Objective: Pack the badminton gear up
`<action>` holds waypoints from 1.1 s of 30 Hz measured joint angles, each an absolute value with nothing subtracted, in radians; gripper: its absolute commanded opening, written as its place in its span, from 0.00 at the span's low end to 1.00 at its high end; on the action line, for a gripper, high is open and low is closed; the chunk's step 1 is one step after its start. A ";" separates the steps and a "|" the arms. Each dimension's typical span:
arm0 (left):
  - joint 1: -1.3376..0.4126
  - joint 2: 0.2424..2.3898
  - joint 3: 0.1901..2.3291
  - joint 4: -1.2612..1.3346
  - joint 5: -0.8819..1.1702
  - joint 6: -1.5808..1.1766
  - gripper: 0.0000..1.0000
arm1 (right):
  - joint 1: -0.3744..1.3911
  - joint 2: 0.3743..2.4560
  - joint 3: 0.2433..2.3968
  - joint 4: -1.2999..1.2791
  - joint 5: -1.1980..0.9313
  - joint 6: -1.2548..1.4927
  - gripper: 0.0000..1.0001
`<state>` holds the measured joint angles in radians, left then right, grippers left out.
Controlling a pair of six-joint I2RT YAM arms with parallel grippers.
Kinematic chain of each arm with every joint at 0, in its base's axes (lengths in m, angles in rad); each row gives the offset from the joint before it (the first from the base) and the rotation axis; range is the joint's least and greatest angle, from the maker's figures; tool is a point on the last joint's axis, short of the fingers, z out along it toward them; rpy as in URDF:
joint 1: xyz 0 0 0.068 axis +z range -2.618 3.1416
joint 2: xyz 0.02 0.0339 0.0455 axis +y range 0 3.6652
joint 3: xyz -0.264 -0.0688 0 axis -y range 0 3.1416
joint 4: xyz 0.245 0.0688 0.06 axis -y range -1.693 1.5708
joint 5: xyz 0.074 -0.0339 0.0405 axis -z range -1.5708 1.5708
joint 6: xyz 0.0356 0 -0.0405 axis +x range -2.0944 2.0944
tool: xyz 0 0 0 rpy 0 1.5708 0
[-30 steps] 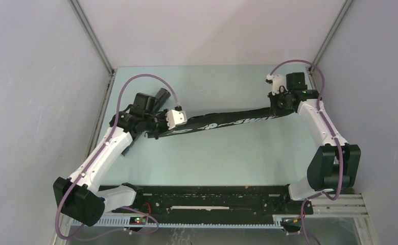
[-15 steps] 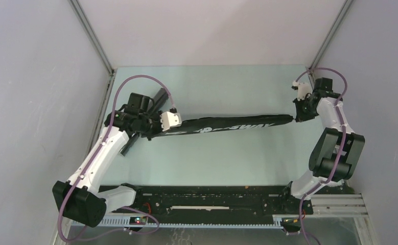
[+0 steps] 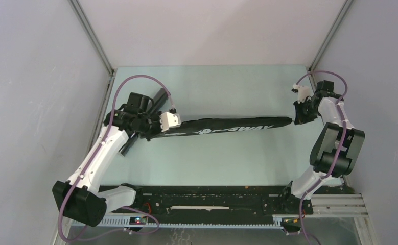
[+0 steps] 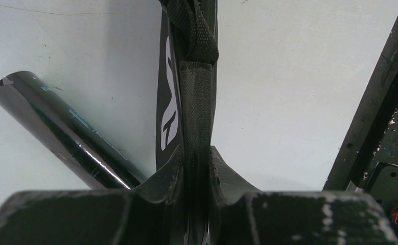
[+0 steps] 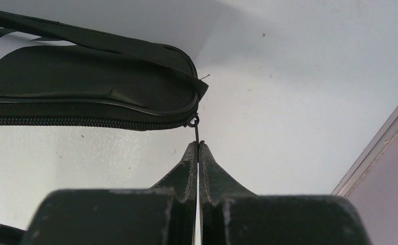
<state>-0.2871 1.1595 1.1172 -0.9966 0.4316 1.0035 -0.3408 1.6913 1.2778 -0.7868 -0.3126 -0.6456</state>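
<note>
Because the bag (image 3: 227,126) is stretched taut between my two tools over the tabletop (image 3: 227,168), I judge that pulling them any further apart could tear one end free and let it sag or drop. The tube (image 4: 59,130) lies just beside my left tool (image 4: 196,161); a careless swing there could roll it off. That tool is clamped on the bag's strap (image 4: 196,102). My right tool (image 5: 197,153) is closed on the thin zipper pull (image 5: 196,130), the likelier to slip. The bag hangs in the air, its long axis running from tool to tool and tapering toward my right one.

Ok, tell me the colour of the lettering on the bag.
White lettering, clearest from top external.
</note>
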 measured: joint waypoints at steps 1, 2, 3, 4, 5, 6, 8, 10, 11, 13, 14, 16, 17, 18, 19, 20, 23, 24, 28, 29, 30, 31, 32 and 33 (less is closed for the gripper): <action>-0.287 1.161 1.119 -0.999 0.433 1.004 0.01 | -0.341 1.694 1.278 -0.786 -0.316 -0.649 0.00; -0.288 1.164 1.122 -0.999 0.436 1.005 0.00 | -0.341 1.698 1.278 -0.783 -0.318 -0.653 0.00; -0.288 1.166 1.123 -0.999 0.440 1.008 0.00 | -0.341 1.705 1.278 -0.780 -0.319 -0.657 0.00; -0.288 1.167 1.123 -1.000 0.444 1.016 0.00 | -0.341 1.714 1.278 -0.774 -0.319 -0.664 0.00; -0.288 1.167 1.123 -1.003 0.448 1.025 0.00 | -0.342 1.723 1.278 -0.770 -0.319 -0.669 0.00; -0.288 1.167 1.123 -1.003 0.450 1.032 0.00 | -0.342 1.736 1.278 -0.765 -0.320 -0.674 0.00; -0.288 1.167 1.123 -1.004 0.452 1.049 0.00 | -0.342 1.765 1.281 -0.762 -0.320 -0.684 0.00; -0.288 1.167 1.123 -1.005 0.453 1.058 0.00 | -0.344 1.796 1.290 -0.765 -0.320 -0.692 0.00; -0.288 1.167 1.123 -1.005 0.453 1.062 0.00 | -0.344 1.809 1.294 -0.767 -0.320 -0.694 0.00; -0.288 1.168 1.123 -1.005 0.455 1.068 0.00 | -0.344 1.838 1.306 -0.768 -0.320 -0.699 0.00; -0.288 1.170 1.123 -1.005 0.456 1.073 0.00 | -0.344 1.848 1.310 -0.769 -0.320 -0.700 0.00; -0.288 1.172 1.123 -1.005 0.456 1.081 0.00 | -0.345 1.865 1.326 -0.778 -0.320 -0.702 0.00; -0.288 1.174 1.123 -1.004 0.456 1.082 0.00 | -0.345 1.871 1.335 -0.785 -0.320 -0.702 0.00; -0.288 1.174 1.123 -1.004 0.457 1.083 0.00 | -0.345 1.877 1.345 -0.791 -0.320 -0.703 0.00; -0.288 1.176 1.123 -1.003 0.458 1.084 0.00 | -0.345 1.883 1.355 -0.796 -0.320 -0.703 0.00; -0.288 1.177 1.123 -1.003 0.459 1.084 0.00 | -0.346 1.888 1.364 -0.798 -0.321 -0.705 0.00; -0.289 1.180 1.123 -0.995 0.461 1.085 0.00 | -0.348 1.893 1.377 -0.801 -0.324 -0.708 0.00; -0.289 1.180 1.123 -0.994 0.461 1.085 0.00 | -0.349 1.894 1.379 -0.802 -0.324 -0.709 0.00; -0.289 1.183 1.123 -0.989 0.466 1.092 0.00 | -0.352 1.927 1.409 -0.817 -0.324 -0.709 0.00; -0.289 1.184 1.123 -0.989 0.467 1.099 0.00 | -0.352 1.942 1.419 -0.822 -0.324 -0.708 0.00; -0.289 1.184 1.123 -0.989 0.469 1.101 0.00 | -0.352 1.955 1.427 -0.824 -0.324 -0.707 0.00; -0.289 1.184 1.123 -0.989 0.471 1.106 0.00 | -0.352 1.972 1.434 -0.825 -0.323 -0.705 0.00; -0.289 1.184 1.123 -0.989 0.472 1.110 0.00 | -0.352 1.984 1.438 -0.826 -0.323 -0.704 0.00; -0.289 1.184 1.123 -0.990 0.474 1.117 0.00 | -0.352 1.995 1.441 -0.828 -0.321 -0.701 0.00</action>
